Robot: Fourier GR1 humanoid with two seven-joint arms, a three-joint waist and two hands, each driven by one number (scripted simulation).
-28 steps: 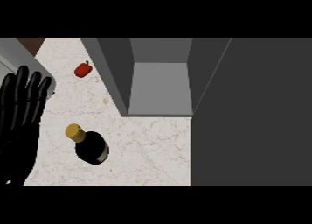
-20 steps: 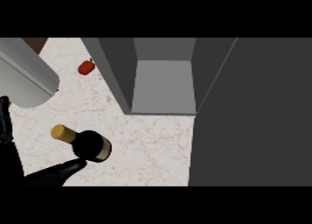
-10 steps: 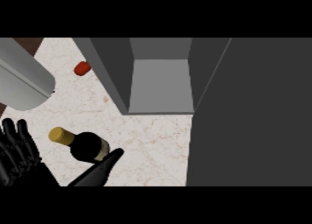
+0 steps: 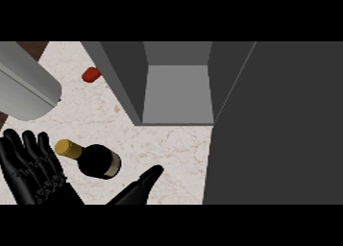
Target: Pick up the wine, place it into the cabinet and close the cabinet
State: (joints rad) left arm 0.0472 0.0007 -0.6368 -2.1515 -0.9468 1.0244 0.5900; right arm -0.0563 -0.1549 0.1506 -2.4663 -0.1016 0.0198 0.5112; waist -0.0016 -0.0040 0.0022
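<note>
Head view. The dark glass wine bottle with a gold cap point(image 4: 94, 159) stands on my speckled cream stone bench point(image 4: 163, 149), left of the open grey cabinet point(image 4: 177, 91). My black hand point(image 4: 35, 173) at lower left brackets it, fingers point(image 4: 21, 149) slightly curled and fairly close together on 1 side, thumb point(image 4: 142, 185) on the other, gripping nothing. A grey object point(image 4: 18, 86) shows at upper left; a small red object point(image 4: 91, 74) lies beyond.

A pale marbled counter point(image 4: 170, 144) with faint reddish veins fills the middle of the frame. At the upper left corner and left edge, dark brown floor point(image 4: 33, 47) shows. Lighting is even, without strong shadows.
</note>
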